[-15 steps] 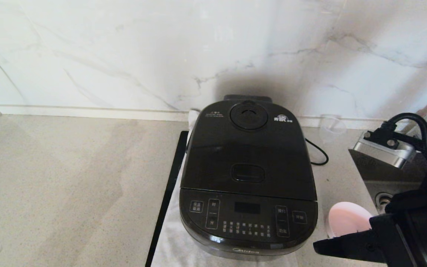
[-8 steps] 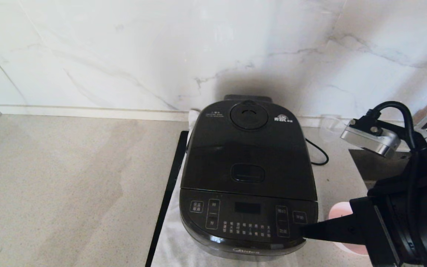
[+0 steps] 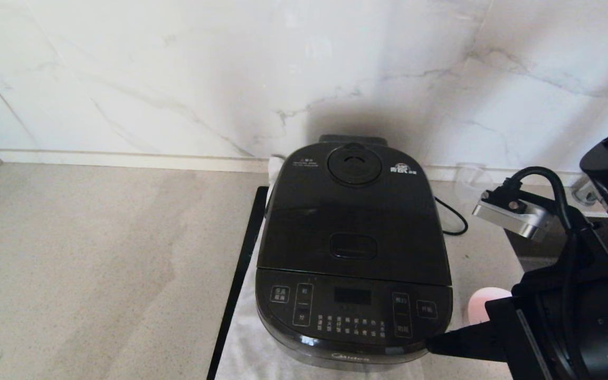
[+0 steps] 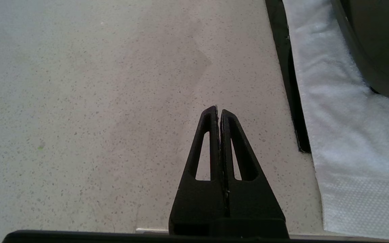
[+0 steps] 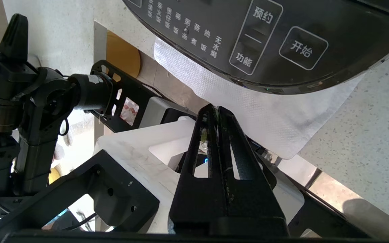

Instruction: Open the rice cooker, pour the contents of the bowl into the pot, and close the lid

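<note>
The glossy black rice cooker stands mid-counter on a white cloth, its lid down, so the pot is hidden. In the right wrist view its button panel fills the upper part. My right gripper is shut and empty, its tip at the cooker's front right corner, just below the panel; it shows again as the right gripper. The pink bowl sits right of the cooker, mostly covered by my right arm; its contents are hidden. My left gripper is shut and empty over bare counter left of the cooker.
A black strip edges the white cloth on the cooker's left. A small clear cup stands by the wall at the back right, next to the cooker's cord. A sink lies at the right.
My right arm has barely moved: the shut gripper is still at the cooker's front right corner, now covering most of the bowl.
</note>
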{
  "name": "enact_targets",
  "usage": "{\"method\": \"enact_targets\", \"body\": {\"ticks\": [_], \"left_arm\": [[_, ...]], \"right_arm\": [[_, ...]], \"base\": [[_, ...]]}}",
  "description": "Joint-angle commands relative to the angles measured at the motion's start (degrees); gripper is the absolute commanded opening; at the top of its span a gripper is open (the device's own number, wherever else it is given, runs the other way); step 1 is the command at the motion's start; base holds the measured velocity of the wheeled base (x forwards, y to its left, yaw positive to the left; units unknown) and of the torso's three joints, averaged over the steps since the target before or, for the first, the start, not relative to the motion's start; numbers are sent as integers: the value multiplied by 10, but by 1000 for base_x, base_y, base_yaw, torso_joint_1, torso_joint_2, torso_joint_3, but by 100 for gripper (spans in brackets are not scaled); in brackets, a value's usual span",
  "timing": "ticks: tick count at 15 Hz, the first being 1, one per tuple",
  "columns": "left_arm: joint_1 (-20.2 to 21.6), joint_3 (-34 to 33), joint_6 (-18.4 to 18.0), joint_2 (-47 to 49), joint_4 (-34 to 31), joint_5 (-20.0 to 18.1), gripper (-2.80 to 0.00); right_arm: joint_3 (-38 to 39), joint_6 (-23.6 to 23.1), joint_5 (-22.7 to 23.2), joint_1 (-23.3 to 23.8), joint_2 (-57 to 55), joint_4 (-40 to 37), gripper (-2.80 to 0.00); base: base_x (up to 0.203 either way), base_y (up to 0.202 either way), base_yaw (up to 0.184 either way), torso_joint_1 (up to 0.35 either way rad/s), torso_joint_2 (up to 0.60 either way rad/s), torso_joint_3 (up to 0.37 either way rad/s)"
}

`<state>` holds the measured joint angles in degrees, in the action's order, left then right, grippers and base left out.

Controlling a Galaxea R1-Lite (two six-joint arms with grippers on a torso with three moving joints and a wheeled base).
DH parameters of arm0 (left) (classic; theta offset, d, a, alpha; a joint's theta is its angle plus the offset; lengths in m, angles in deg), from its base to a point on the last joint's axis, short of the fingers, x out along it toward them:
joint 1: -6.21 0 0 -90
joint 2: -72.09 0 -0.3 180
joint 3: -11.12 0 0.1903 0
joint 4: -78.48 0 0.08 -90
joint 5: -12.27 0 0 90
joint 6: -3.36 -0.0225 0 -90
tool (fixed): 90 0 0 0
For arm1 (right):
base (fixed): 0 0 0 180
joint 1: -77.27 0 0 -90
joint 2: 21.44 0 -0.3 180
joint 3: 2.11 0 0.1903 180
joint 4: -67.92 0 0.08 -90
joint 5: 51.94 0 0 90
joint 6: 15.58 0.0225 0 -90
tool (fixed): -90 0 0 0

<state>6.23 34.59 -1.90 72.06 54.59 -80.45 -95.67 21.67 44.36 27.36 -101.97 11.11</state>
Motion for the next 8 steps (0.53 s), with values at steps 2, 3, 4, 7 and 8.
{"method": "enact_targets", "body": {"ticks": [2,3,4,7,8], "left_arm": [[1,0,-1,-1,0,0,-280],[1,0,-1,-1,0,0,-280],[0,0,0,-1,0,0,-280],[1,0,-1,-1,0,0,-280],[0,0,-1,-1,0,0,-280]], "right_arm": [[2,3,6,0,-4,1,-280],[2,3,6,0,-4,1,-280],[3,3,6,0,-3,1,-280],[8,4,6,8,-2,1,-280],[8,4,6,9,-2,1,-280]], "base": [[0,0,0,0,0,0],[0,0,0,0,0,0],[0,0,0,0,0,0],[0,0,0,0,0,0],[0,0,0,0,0,0]]}}
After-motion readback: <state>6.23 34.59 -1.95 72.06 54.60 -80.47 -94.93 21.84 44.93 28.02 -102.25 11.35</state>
